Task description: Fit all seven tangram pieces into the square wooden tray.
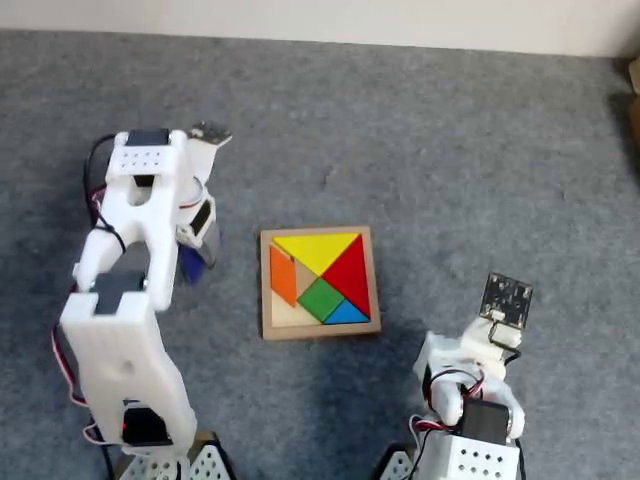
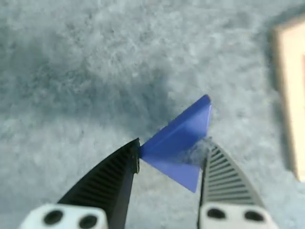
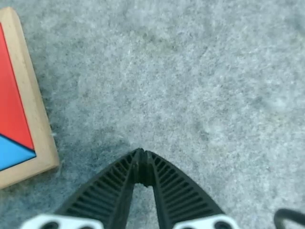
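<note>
- Left claw (image 2: 171, 149) is pinching the dark blue triangle (image 2: 183, 131) between its two fingers. The piece sits tilted in the grip, with one corner poking out past the tips.
- The piece is over the grey surface (image 1: 450, 150) on the left-arm side of the tray (image 1: 310, 331), near it but apart. Can't tell whether it's lifted clear of the surface or touching it.
- Right claw (image 3: 143, 167) is pressed together with nothing in it. It sits over the surface just off the tray corner that holds the red and light-blue pieces.
- Seated in the tray: yellow triangle (image 1: 318, 249), red triangle (image 1: 352, 275), orange parallelogram (image 1: 282, 275), green square (image 1: 320, 297), light-blue triangle (image 1: 347, 313). All look flat and flush in the high view.
- Tan-grey patch (image 1: 303, 274) between orange, yellow and green could be a sixth piece or bare tray floor. Can't tell.
- Bare wood gap (image 1: 285, 313) is in the tray corner below the orange piece, on the side toward the left arm.
- Status call: five pieces are clearly in, maybe six, and the blue triangle is in hand. Task is mostly done.
- Left to do, by my read: carry the blue over, turn it to match the gap, and set it down flat.
- Risk: with the tilted grip it may land on an edge and ride up on the orange or green neighbour.
</note>
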